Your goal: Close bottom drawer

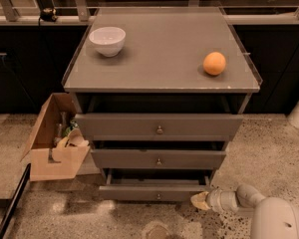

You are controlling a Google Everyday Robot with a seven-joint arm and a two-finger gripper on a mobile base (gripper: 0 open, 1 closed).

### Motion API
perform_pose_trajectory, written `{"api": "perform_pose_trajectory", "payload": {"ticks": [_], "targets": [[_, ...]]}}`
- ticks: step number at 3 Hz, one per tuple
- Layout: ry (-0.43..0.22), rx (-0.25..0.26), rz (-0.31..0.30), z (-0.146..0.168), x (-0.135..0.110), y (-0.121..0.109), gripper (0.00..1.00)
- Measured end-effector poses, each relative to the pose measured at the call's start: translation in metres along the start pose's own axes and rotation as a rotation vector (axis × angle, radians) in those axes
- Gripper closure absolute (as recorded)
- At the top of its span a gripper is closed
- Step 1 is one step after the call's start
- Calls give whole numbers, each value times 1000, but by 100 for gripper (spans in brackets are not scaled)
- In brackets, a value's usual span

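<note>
The camera view looks down on one grey-brown cabinet [159, 78] with three drawers stacked in its front, each with one small round knob at its centre. The top drawer [119, 126] and the middle drawer [124, 159] each stand a little way out. The bottom drawer [134, 192] sits lowest, just above the speckled floor [269, 148]. It is pulled out past the middle drawer, so a strip of its inside shows behind its front panel.

The gripper [200, 200] is low at the right, its cream tip right at the right end of the bottom drawer's front. Whether it touches the panel cannot be told, but it is shut. The arm [239, 199] runs from it to the lower right corner.

On the cabinet top are two things, well apart: one white bowl [107, 40] at the back left and one orange [214, 63] at the right. One open cardboard box [52, 158] stands on the floor just left of the drawers, with clutter inside.
</note>
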State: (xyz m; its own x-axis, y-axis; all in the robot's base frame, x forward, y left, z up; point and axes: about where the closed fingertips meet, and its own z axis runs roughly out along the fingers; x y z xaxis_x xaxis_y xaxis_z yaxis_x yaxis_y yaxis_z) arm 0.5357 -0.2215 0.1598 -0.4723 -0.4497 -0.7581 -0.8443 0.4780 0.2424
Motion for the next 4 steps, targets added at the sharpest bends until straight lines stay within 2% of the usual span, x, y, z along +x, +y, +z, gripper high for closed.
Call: {"api": "perform_pose_trajectory", "payload": {"ticks": [2, 3, 4], "targets": [[-10, -5, 19, 6, 5, 0, 100], [-10, 8, -3, 8, -6, -18, 100], [-9, 15, -14, 7, -11, -24, 100]]}}
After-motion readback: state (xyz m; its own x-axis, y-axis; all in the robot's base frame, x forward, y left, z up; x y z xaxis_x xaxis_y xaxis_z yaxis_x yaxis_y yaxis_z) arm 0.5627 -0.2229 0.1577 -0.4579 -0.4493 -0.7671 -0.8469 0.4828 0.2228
